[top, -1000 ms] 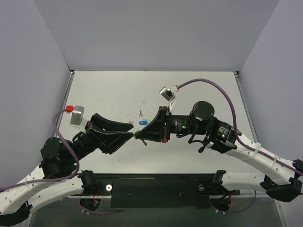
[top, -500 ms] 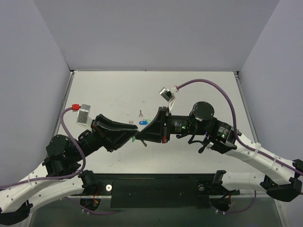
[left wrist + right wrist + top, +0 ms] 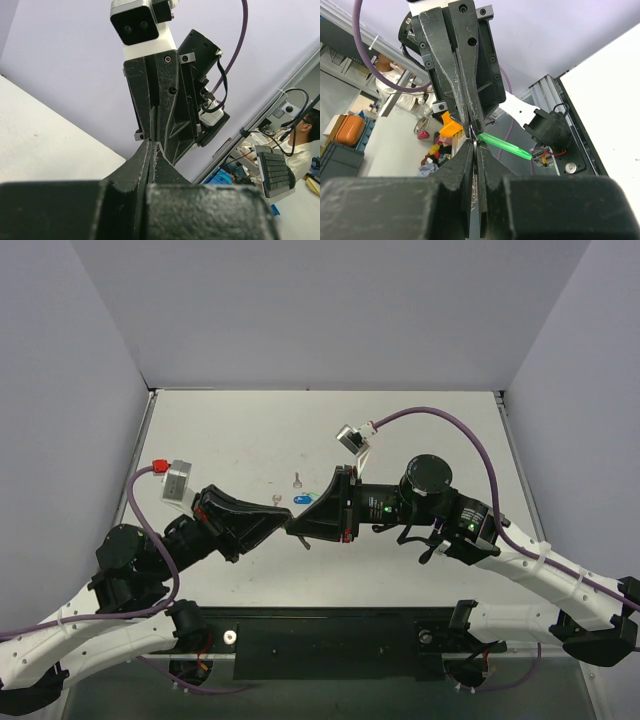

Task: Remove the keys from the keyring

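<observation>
Both grippers meet tip to tip above the middle of the table. My right gripper is shut on the thin silver keyring, seen edge-on between its fingers. A green key sticks out sideways from the ring. My left gripper is shut at the root of that green key, pressed against the right fingertips. A silver key dangles below the grip. On the table lie a blue-headed key, a bare key and a small silver piece.
The white table is enclosed by pale walls at the left, back and right. A black rail runs along the near edge between the arm bases. A purple cable loops above the right arm.
My left gripper has moved slightly right at the right gripper's tips and gone from open to shut there. The right gripper has stayed put, still shut.
</observation>
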